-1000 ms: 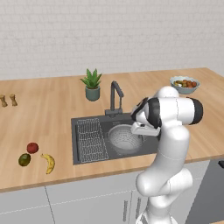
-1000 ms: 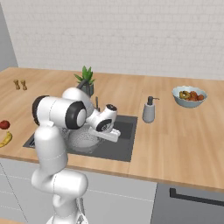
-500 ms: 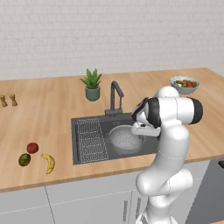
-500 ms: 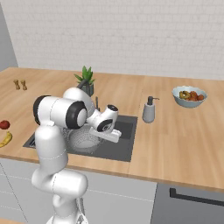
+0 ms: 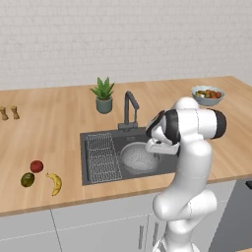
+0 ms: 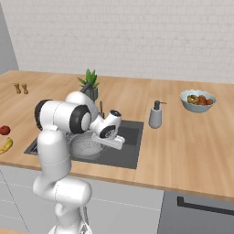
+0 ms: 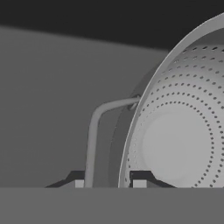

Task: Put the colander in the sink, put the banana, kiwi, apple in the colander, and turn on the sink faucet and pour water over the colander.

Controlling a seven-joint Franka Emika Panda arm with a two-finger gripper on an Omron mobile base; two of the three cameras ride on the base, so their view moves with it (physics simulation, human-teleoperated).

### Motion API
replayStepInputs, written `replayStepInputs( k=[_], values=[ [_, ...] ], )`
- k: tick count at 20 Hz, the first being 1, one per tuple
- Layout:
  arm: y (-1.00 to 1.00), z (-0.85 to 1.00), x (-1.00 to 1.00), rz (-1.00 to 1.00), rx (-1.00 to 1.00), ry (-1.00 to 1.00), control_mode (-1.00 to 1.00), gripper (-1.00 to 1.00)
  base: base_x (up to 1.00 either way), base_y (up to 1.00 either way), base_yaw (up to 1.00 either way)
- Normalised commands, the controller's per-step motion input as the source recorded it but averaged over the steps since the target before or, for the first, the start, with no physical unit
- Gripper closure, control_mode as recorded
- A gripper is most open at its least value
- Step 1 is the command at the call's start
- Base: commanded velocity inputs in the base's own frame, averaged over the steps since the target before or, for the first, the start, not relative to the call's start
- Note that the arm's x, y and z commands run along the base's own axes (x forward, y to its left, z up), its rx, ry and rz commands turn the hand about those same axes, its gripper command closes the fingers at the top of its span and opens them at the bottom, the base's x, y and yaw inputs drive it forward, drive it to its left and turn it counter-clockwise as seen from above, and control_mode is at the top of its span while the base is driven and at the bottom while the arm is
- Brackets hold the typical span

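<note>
The light grey perforated colander sits low in the dark sink, to the right of the wire rack. My gripper reaches down to its right rim. In the hand view my gripper is shut on the colander, one fingertip on each side of the rim beside its wire handle. The faucet stands behind the basin, with no water running. On the counter at the left lie the apple, the kiwi and the banana.
A flat wire rack fills the sink's left part. Behind the sink stands a potted plant. A soap dispenser and a fruit bowl stand to the right, and two small shakers at the far left.
The hand with the colander has shifted only very slightly inside the sink. The fruits lie as before.
</note>
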Motion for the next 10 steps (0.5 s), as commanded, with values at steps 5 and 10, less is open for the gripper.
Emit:
replayStepInputs(
  k=[5, 10],
  values=[
    [0.01, -0.15, 0.05, 0.0, 0.0, 0.0, -1.0, 1.0, 0.0, 0.0, 0.0],
    [0.0, -0.15, 0.01, 0.0, 0.0, -0.02, -1.0, 1.0, 0.0, 0.0, 0.0]
  ],
)
